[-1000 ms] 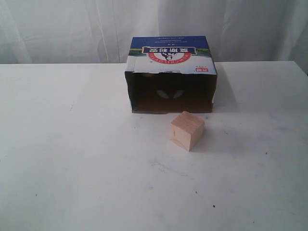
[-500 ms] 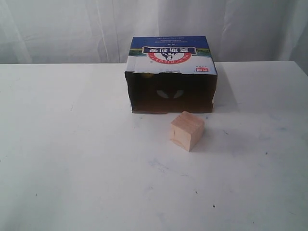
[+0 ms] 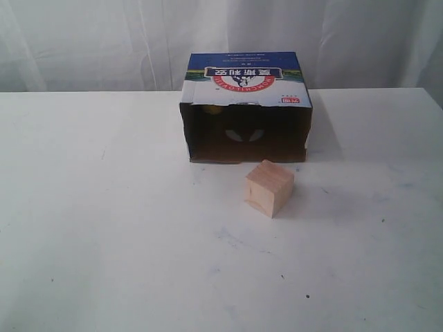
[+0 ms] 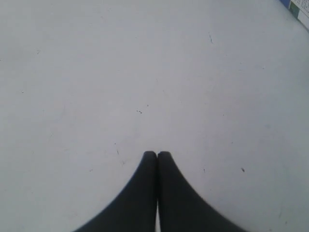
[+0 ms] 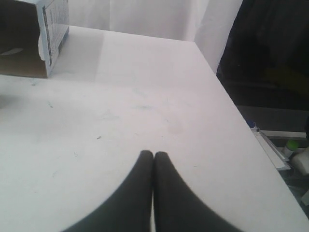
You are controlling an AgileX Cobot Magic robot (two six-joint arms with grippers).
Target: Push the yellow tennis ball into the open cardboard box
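The open cardboard box [image 3: 246,86] lies on its side at the back middle of the white table, its dark opening facing me and two oval handle holes showing pale inside. A faint yellow patch [image 3: 210,107], seemingly the yellow tennis ball, sits just under the top edge at the left of the opening; the rest is lost in the dark. Neither arm shows in the exterior view. My left gripper [image 4: 157,153] is shut over bare table, with a box corner [image 4: 300,7] far off. My right gripper [image 5: 154,153] is shut too, the box [image 5: 48,34] well away from it.
A pale wooden cube [image 3: 269,187] stands on the table just in front of the box's opening, slightly to the right. The table's right edge [image 5: 231,104] drops off to a dark floor with clutter. White curtains hang behind the table.
The faint yellow patch inside the box's opening shows a little more than one second ago. Box and cube have not moved.
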